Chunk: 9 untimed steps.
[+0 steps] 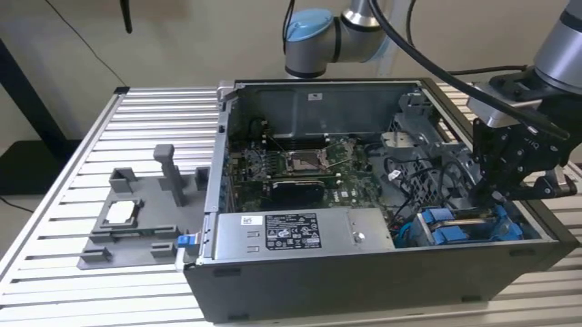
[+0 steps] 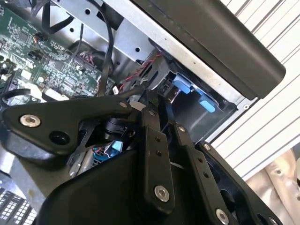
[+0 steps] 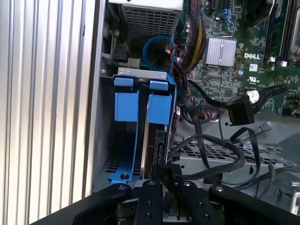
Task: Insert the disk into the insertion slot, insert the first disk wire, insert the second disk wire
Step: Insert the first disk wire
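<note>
- Exterior view: the arm's gripper (image 1: 495,196) reaches down into the corner of the open computer case (image 1: 364,286) on the exterior view's right. There the disk (image 1: 468,219) stands on edge in its blue carrier, just beside the power-supply box (image 1: 291,231). Its long axis runs roughly parallel to the case's near wall.
- First wrist view: the disk (image 3: 152,140) sits edge-up inside the sheet-metal insertion slot (image 3: 140,71). Its long axis runs from the gripper (image 3: 168,174) straight out to the two blue carrier tabs (image 3: 159,103), which point toward the power supply's end of the case. The fingers are drawn nearly together and appear to pinch the plug of a black disk wire at the disk's near end. Loose black cables (image 3: 211,145) and a free black connector (image 3: 241,112) lie just beside the slot, apart from the disk.
- Second wrist view: the gripper (image 2: 152,101) shows only a narrow gap at its tips, with the carrier tabs (image 2: 182,86) beyond them against the slot's wall.
- Judgement: seating looks well advanced. Plugging in the wire well likely means keeping the plug square to the disk's end, pressing straight in, not sideways, and keeping the cables from catching underneath.
</note>
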### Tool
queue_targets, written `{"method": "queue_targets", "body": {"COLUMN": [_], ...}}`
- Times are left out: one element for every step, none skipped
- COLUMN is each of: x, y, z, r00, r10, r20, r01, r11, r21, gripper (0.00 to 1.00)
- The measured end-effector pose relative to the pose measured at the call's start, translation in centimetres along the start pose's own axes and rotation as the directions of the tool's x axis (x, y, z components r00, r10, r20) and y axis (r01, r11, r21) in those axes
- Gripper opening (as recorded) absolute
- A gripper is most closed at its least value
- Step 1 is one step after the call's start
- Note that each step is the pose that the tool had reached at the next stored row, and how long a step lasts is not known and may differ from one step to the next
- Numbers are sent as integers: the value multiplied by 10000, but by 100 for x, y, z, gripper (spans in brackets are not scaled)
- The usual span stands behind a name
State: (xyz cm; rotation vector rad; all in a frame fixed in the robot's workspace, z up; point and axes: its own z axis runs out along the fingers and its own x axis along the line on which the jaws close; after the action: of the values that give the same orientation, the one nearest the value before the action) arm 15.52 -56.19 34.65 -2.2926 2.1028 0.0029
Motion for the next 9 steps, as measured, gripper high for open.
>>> {"method": "queue_targets", "body": {"x": [1,4,6,9,11,14,17,20,22], "y": [0,0,0,-1,-2,-5,-6,-7,-8], "z": [4,8,12,16,21,27,33,40,45], "r00": [10000,10000,10000,10000,10000,10000,9999,9999,9999], "r10": [13,29,46,63,77,91,107,127,151], "r20": [-1,-1,0,1,-1,-2,-3,-1,-2], "r01": [-13,-29,-46,-63,-77,-91,-107,-127,-151], "r11": [10000,10000,10000,10000,10000,10000,9999,9999,9999], "r21": [0,1,1,2,2,2,2,3,3], "gripper": [19,19,19,19,19,19,19,19,19]}}
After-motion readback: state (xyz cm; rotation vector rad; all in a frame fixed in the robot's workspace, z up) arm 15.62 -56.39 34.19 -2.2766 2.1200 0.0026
